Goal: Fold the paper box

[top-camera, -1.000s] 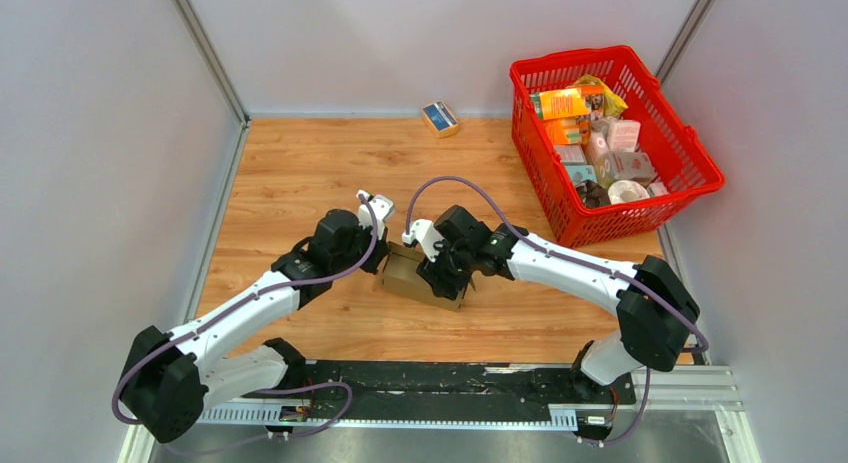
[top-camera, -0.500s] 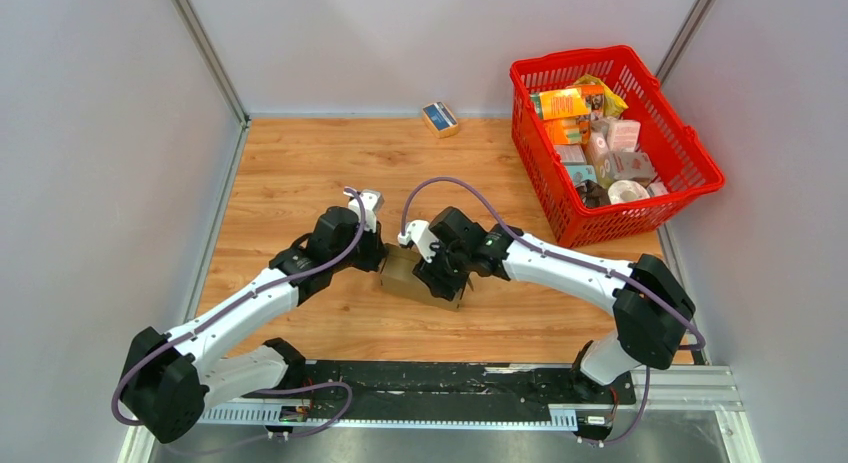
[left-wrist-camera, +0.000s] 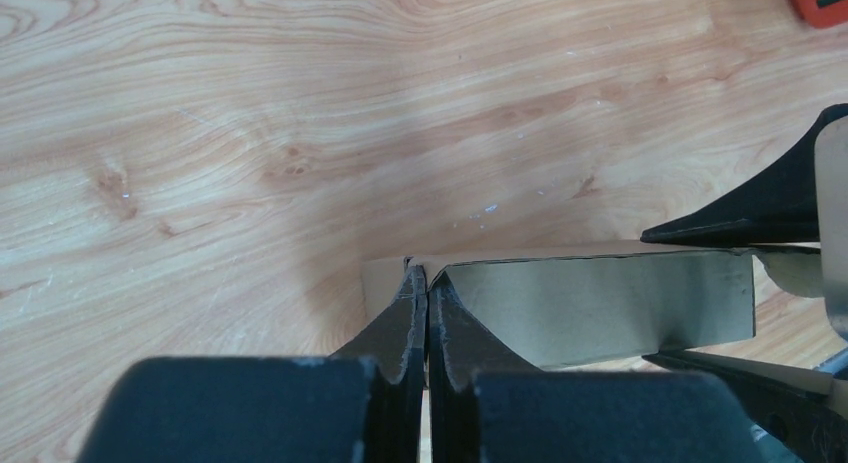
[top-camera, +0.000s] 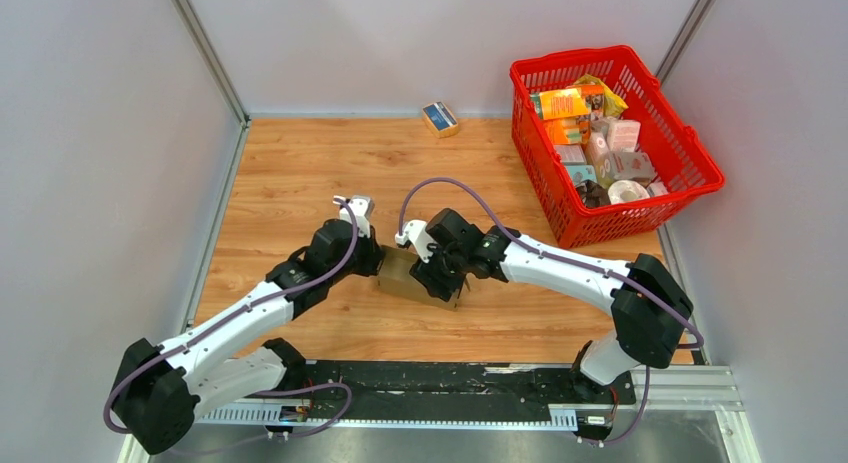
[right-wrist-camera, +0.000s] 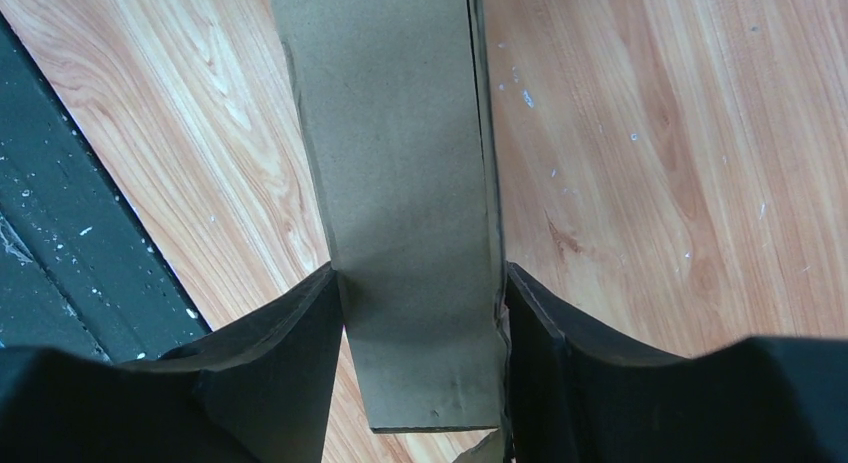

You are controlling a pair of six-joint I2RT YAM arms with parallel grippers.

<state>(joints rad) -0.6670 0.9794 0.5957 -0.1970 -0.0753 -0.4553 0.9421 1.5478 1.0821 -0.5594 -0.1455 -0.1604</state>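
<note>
The paper box (top-camera: 408, 276), plain brown cardboard, is held partly folded above the wooden table between my two grippers. My left gripper (top-camera: 379, 260) is at its left end. In the left wrist view the left gripper (left-wrist-camera: 427, 283) is shut, pinching a thin cardboard edge at the box's corner, and the box wall (left-wrist-camera: 600, 303) runs off to the right. My right gripper (top-camera: 436, 275) is over the box's right part. In the right wrist view the right gripper (right-wrist-camera: 420, 283) has a finger on each side of a box panel (right-wrist-camera: 400, 133) and grips it across its width.
A red basket (top-camera: 700, 169) of colourful packages stands at the back right. A small blue-and-tan box (top-camera: 440, 117) lies by the back wall. A black rail (top-camera: 450, 383) runs along the near edge. Grey walls close in the left, right and back.
My left arm has drawn a little left and toward the near edge while its gripper stays at the box's left end. The right gripper and box have shifted slightly left.
</note>
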